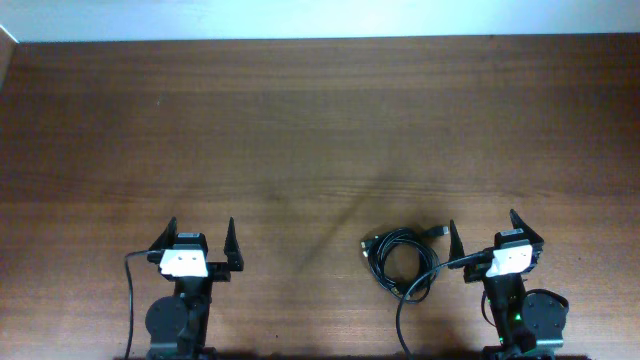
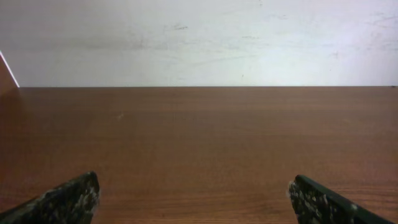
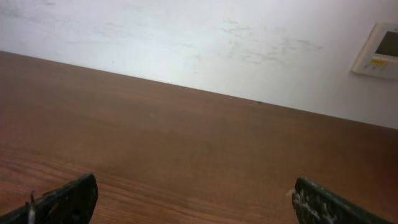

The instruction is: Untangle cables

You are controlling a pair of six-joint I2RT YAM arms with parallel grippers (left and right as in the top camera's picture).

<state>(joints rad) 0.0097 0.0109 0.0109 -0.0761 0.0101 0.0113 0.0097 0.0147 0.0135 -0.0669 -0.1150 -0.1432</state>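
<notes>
A bundle of tangled black cables (image 1: 400,262) lies coiled on the wooden table, near the front, just left of my right arm. My right gripper (image 1: 484,226) is open and empty, its left finger close to the bundle's right end. In the right wrist view (image 3: 194,190) the fingertips, bare wood and the wall with its panel show; the cables are out of view. My left gripper (image 1: 200,228) is open and empty at the front left, far from the cables. In the left wrist view (image 2: 193,190) its fingertips, bare wood and the white wall show.
The brown wooden table (image 1: 300,130) stretches back to a white wall (image 2: 199,37). A white wall panel (image 3: 378,50) shows at the right of the right wrist view. Each arm's own black cable runs down beside its base.
</notes>
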